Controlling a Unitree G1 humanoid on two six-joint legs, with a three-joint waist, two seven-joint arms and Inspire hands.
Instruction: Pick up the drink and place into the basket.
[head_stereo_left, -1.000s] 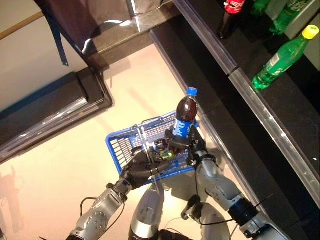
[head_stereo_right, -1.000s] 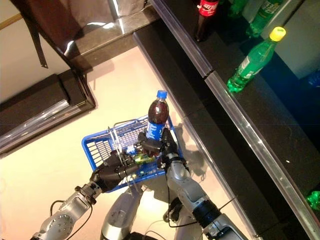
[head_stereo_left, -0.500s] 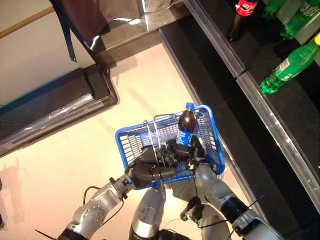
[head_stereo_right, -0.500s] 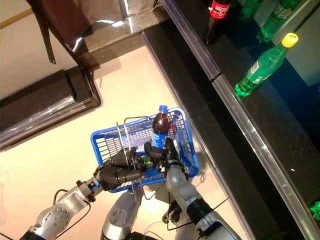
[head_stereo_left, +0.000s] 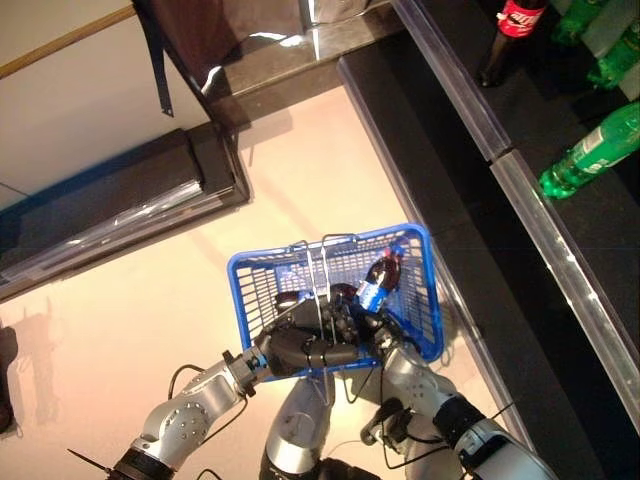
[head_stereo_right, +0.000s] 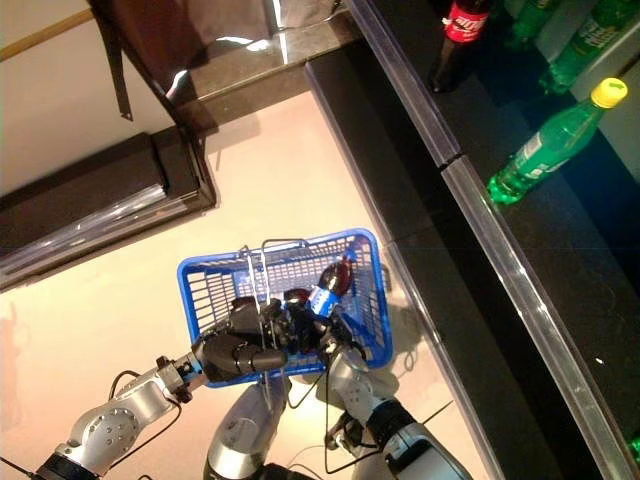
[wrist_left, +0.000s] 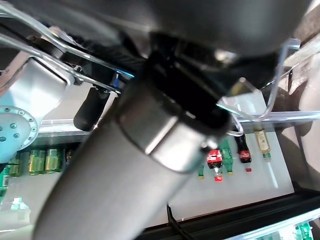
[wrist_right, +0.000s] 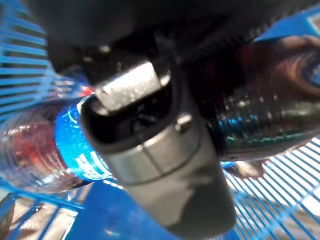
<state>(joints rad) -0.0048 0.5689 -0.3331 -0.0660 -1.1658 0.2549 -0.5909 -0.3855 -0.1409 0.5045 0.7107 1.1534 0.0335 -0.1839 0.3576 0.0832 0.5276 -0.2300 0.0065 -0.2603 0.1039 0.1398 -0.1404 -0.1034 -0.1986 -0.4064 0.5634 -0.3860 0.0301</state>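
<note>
The blue basket (head_stereo_left: 258, 285) hangs in front of me above the pale floor. My left hand (head_stereo_left: 297, 347) is shut on its thin wire handles (head_stereo_left: 322, 262), which also show in the left wrist view (wrist_left: 254, 103). A cola bottle with a blue label and blue cap (head_stereo_left: 377, 287) lies tilted inside the basket, cap towards the far right corner. My right hand (head_stereo_left: 352, 308) reaches into the basket from the near side and is shut on the bottle's lower part. In the right wrist view my thumb (wrist_right: 150, 150) lies across the bottle (wrist_right: 267, 117) against the blue mesh.
A dark shelf with a metal rail (head_stereo_left: 470, 95) runs along the right. On it lie green bottles (head_stereo_left: 590, 155) and a red-labelled cola bottle (head_stereo_left: 503, 42). A low dark cabinet (head_stereo_left: 100, 205) stands at the left.
My right hand has lowered the cola bottle from upright above the rim to lying tilted inside the blue basket. The whole view has shifted a little.
</note>
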